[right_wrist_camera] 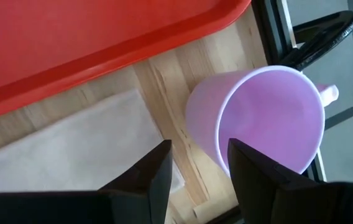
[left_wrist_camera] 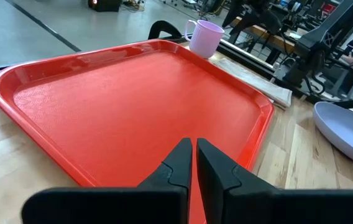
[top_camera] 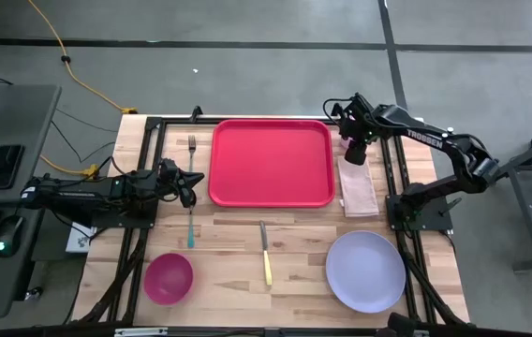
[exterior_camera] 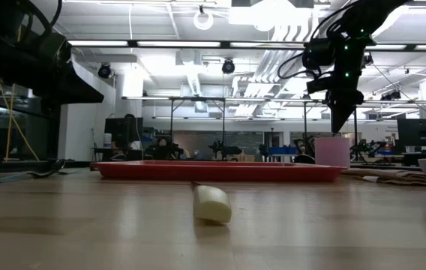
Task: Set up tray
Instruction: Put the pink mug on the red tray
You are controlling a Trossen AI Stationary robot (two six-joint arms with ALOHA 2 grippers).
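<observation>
The red tray (top_camera: pixel 271 161) lies flat at the table's far middle and fills the left wrist view (left_wrist_camera: pixel 139 106). A lavender mug (right_wrist_camera: pixel 257 118) stands upright on the wood past the tray's right edge, also seen in the low view (exterior_camera: pixel 331 151). My right gripper (right_wrist_camera: pixel 198 155) is open and points down just above the mug's rim (exterior_camera: pixel 342 112), its fingers apart over the mug's wall. My left gripper (left_wrist_camera: pixel 194 158) is shut and hangs near the tray's left edge (top_camera: pixel 188 192), above the fork's shaft (top_camera: pixel 191 178).
A beige napkin (top_camera: pixel 358 192) lies right of the tray, near the mug. The fork with a teal handle (top_camera: pixel 190 229) lies left of the tray. Nearer me lie a yellow-handled knife (top_camera: pixel 266 262), a pink bowl (top_camera: pixel 169 278) and a lavender plate (top_camera: pixel 366 271).
</observation>
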